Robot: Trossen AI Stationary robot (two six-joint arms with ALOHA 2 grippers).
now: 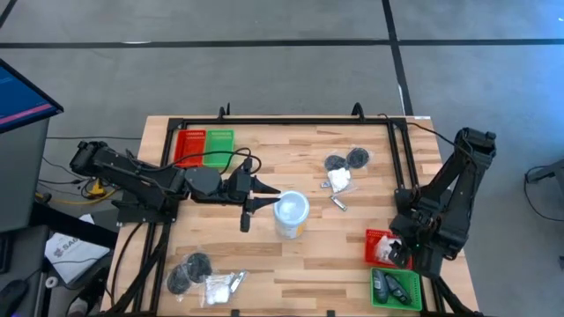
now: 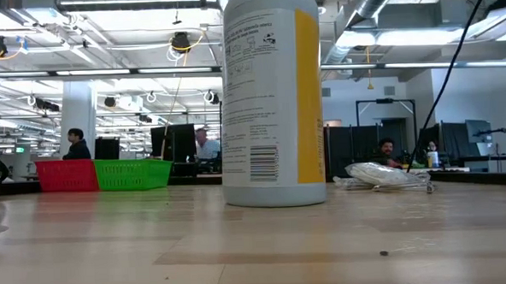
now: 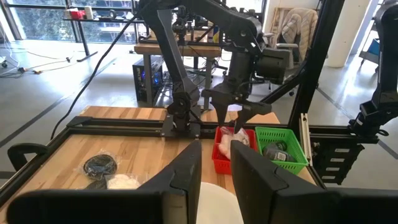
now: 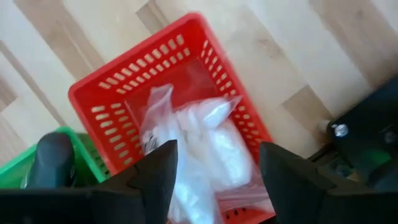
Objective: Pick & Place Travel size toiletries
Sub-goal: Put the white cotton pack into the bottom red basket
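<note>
The white cup (image 1: 292, 212) with a yellowish base stands upright at mid-table, tall in the low view (image 2: 272, 94), with my left gripper (image 1: 275, 197) partly open by its top. My right gripper (image 4: 217, 168) hangs open, pointing down over the red tray (image 4: 112, 93) at the near right, touching nothing. White crinkly sachets (image 4: 208, 146) lie in that tray below its fingers. The green tray (image 1: 395, 287) beside it holds dark pieces. More toiletries lie loose on the table: dark round pieces (image 1: 347, 160), a sachet (image 1: 339, 180) and a slim tube (image 1: 339, 204). My left gripper has nothing between its two fingers, which come level from the table's left. The cup stands upright with its base on the table. The fingertips show in the wrist picture, apart and touching nothing.
A second heap of dark pieces (image 1: 189, 269) and sachets (image 1: 220, 287) lies near the front left. A red and a green tray (image 1: 204, 146) stand at the far left. A black frame rail (image 1: 401, 158) runs along the table's right side.
</note>
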